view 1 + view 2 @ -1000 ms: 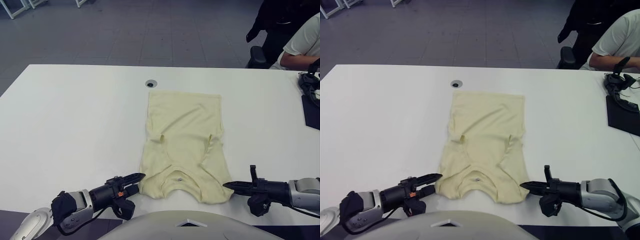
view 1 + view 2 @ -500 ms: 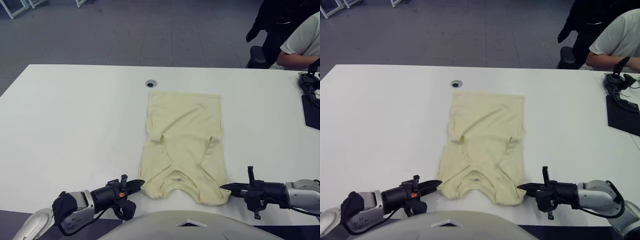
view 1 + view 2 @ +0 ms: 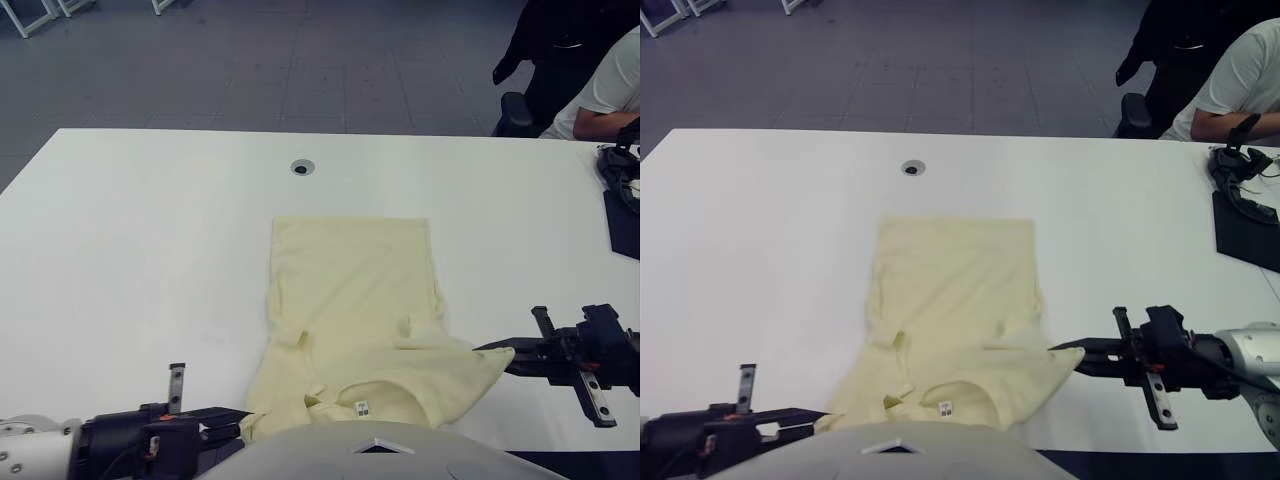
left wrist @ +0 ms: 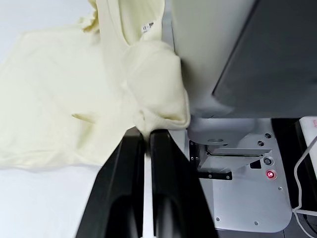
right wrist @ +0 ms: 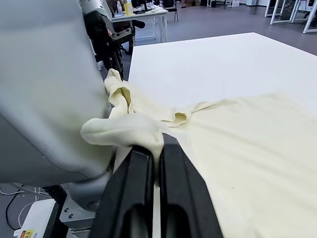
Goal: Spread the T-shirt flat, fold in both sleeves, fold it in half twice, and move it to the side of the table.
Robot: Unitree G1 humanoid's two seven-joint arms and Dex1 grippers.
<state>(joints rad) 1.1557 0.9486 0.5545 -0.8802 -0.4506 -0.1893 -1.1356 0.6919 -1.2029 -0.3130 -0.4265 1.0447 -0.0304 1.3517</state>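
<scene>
While left claw (image 3: 232, 426) at 7 o'clock and right claw (image 3: 497, 351) at 4 o'clock each pinch a shoulder corner, T-shirt (image 3: 350, 290) lies only partly on table (image 3: 130, 230), long axis 12–6, hem toward 12, collar toward 6.

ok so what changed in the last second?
Both grippers took hold of the near corners of the T-shirt. The left gripper drew back toward the robot, and the right gripper moved out to the right. The T-shirt slid toward the robot, its far hem now farther from the table hole. The sleeves stay folded in, and the hole has not moved.
</scene>
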